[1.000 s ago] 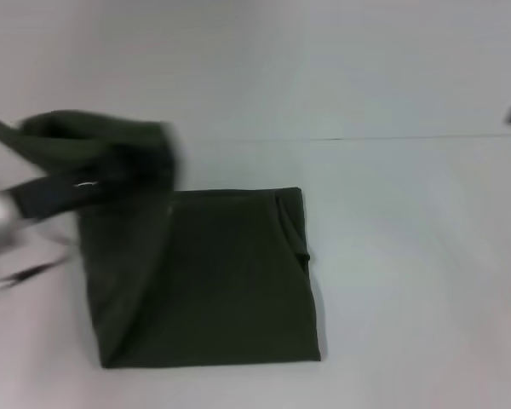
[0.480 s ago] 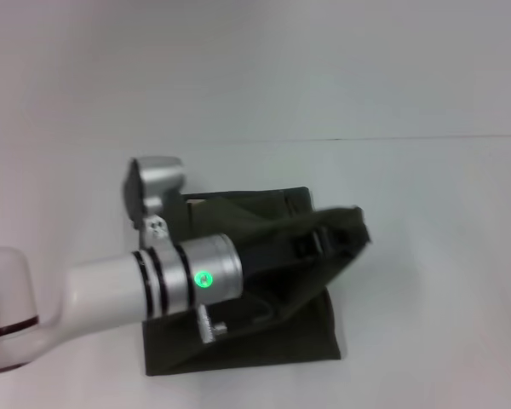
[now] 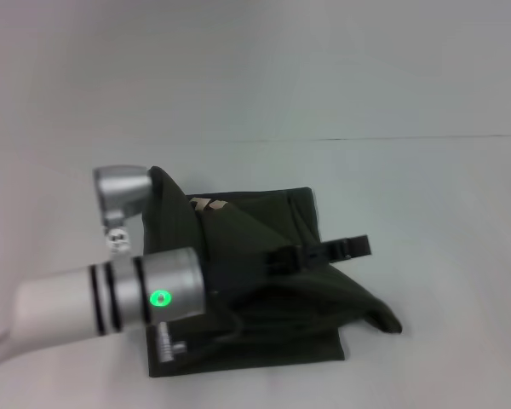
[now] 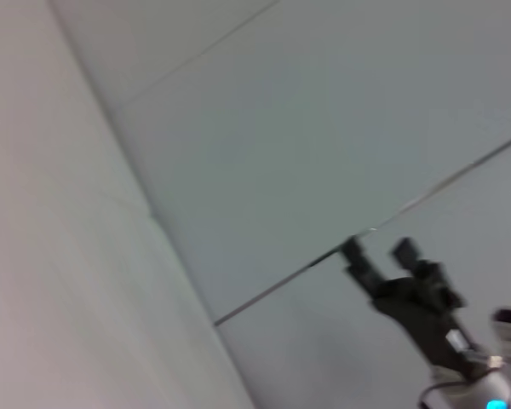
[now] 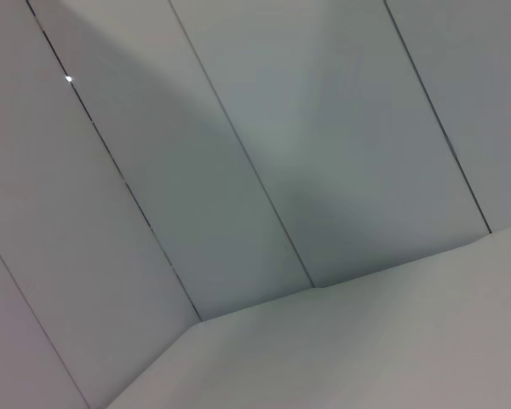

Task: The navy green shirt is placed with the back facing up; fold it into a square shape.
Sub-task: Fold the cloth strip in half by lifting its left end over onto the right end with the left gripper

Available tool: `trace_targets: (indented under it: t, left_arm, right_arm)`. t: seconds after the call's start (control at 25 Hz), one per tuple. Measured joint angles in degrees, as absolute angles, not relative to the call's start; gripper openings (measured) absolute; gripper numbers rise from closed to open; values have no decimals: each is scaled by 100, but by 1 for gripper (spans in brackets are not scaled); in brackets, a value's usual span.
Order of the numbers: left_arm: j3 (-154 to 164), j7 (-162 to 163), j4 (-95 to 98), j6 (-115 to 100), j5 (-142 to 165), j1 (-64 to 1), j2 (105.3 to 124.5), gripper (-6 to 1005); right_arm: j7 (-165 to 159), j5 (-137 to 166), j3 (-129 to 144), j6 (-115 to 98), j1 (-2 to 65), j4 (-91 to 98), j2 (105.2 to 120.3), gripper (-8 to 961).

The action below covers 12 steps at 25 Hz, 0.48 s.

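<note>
No readable text, labels, brands or numbers in any view.

Only marks present: a bit of pale cream print showed on the navy green shirt [image 3: 255, 256] near its far edge in the head view, too small and partly folded under to read. The left arm's wrist carried a lit green indicator dot [image 3: 160, 298], a light and not a character. The left wrist view showed a distant gripper with a small blue light at the frame edge, no lettering on it. The right wrist view showed plain panels, nothing printed.
</note>
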<state>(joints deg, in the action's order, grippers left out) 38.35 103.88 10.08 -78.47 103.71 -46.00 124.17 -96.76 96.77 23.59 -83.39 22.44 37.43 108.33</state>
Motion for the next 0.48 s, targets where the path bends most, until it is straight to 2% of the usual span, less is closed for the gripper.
trace_targets:
  t: [0.08, 0.12, 0.16, 0.4, 0.48]
  left_arm:
    - [3918, 10544, 1430, -8187, 10374, -4346, 12409, 281]
    - [3918, 10544, 1430, -8187, 10374, -4346, 12409, 393]
    - [4000, 10743, 1914, -8433, 10364, -4075, 12410, 504]
    - [3995, 10913, 2828, -8645, 10326, -3591, 12394, 718]
    - [3983, 10908, 3112, -8691, 10322, -3481, 12379, 761]
  right_arm:
    - [-9683, 9677, 2362, -8305, 2257, 3726, 10860, 898]
    - [-9683, 9677, 2363, -8288, 2268, 3723, 10876, 898]
    - [-9683, 9677, 2365, -8274, 2285, 3720, 10895, 898]
    - [-9720, 9676, 2596, -8241, 2460, 3711, 10976, 898]
    - [-9728, 9695, 2906, -8239, 2555, 3709, 11005, 898]
